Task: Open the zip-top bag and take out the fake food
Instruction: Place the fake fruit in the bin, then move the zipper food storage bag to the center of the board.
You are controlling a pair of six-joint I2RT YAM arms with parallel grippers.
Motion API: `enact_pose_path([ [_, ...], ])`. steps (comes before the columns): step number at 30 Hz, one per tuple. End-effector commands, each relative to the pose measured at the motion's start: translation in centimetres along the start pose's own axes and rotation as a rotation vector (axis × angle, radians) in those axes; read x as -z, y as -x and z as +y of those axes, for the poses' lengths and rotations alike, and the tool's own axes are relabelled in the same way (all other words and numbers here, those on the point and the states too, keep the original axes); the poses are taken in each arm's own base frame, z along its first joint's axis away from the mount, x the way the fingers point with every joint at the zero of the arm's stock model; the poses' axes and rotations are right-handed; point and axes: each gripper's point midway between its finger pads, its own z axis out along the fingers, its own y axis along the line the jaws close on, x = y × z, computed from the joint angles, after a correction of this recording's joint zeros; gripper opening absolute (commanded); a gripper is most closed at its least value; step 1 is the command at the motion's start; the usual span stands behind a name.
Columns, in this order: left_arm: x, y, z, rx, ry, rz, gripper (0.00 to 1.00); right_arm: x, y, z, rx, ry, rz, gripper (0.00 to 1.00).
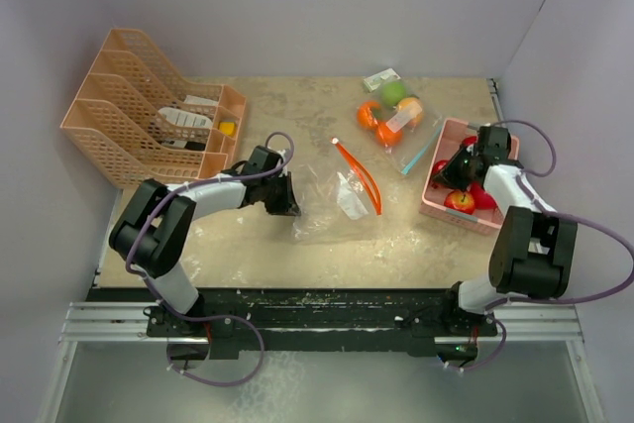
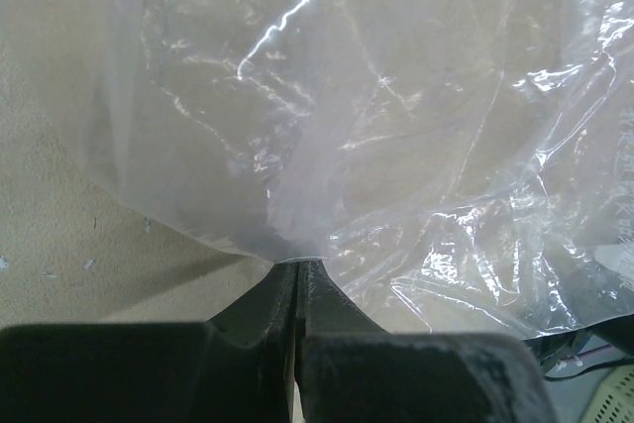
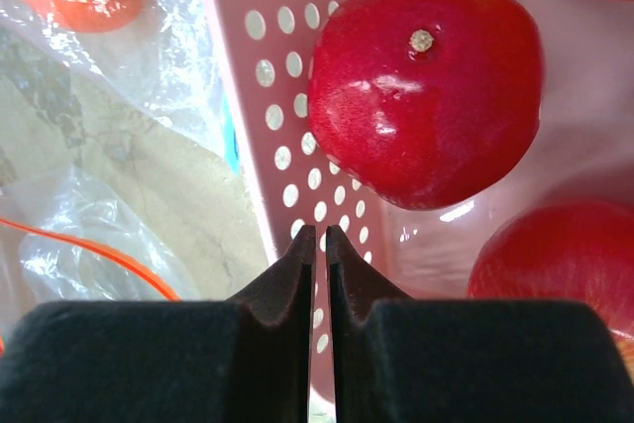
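Observation:
A clear, empty-looking zip-top bag [image 1: 332,207] [image 2: 396,126] with an orange zip strip [image 1: 365,180] lies mid-table. My left gripper [image 1: 287,197] [image 2: 299,263] is shut on a pinch of its film at the left edge. A second clear bag [image 1: 401,121] farther back holds fake food: oranges [image 1: 369,114] and a green apple [image 1: 394,93]. More fake food, red apples [image 3: 426,86] [image 1: 459,201], lies in the pink basket [image 1: 451,217] [image 3: 287,96]. My right gripper [image 1: 454,170] [image 3: 319,233] hangs over the basket's left wall, jaws almost together with nothing between them.
An orange file rack [image 1: 139,106] with a few small items stands at the back left. Pale walls close in the table on three sides. The basket sits against the right edge.

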Motion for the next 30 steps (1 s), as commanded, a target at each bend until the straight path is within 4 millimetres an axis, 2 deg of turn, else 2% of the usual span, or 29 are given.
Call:
enact_pose_path([
  [1,0.8,1.2,-1.2,-0.02,-0.032,-0.044,0.0,1.3,2.0,2.2,0.038,0.068,-0.062,0.1],
  [5,0.8,1.5,-1.4,-0.028,-0.032,-0.045,0.0,1.7,2.4,2.5,0.053,0.076,-0.083,0.1],
  [7,0.8,1.6,-1.4,-0.03,-0.031,-0.046,0.0,2.4,3.9,3.4,0.088,0.094,-0.14,0.14],
  [9,0.8,1.5,-1.4,-0.031,-0.031,-0.045,0.0,3.0,4.0,4.0,0.106,0.113,-0.15,0.18],
  [10,0.8,1.5,-1.4,-0.03,-0.032,-0.044,0.0,3.8,5.0,5.1,0.123,0.138,-0.178,0.21],
  [12,0.8,1.6,-1.5,-0.029,-0.035,-0.048,0.0,4.6,5.5,6.3,0.15,0.162,-0.199,0.25],
  [16,1.1,2.4,-2.2,-0.035,-0.049,-0.066,0.0,5.7,5.5,9.4,0.242,0.221,-0.223,0.37],
  [19,1.5,2.9,-2.7,-0.04,-0.057,-0.08,0.0,6.1,4.4,12.9,0.367,0.268,-0.217,0.48],
  [22,2.1,3.7,-3.2,-0.046,-0.058,-0.105,0.0,5.7,2.3,16.2,0.468,0.327,-0.161,0.61],
  [24,2.8,4.3,-3.6,-0.054,-0.054,-0.131,0.12,5.3,0.9,17.9,0.53,0.354,-0.135,0.66],
  [27,4.1,5.5,-4.0,-0.066,-0.038,-0.179,0.47,4.1,-0.5,19.2,0.587,0.35,-0.109,0.72],
  [30,5.3,6.4,-4.4,-0.077,-0.027,-0.218,0.76,2.2,0.3,18.8,0.593,0.273,-0.108,0.78],
])
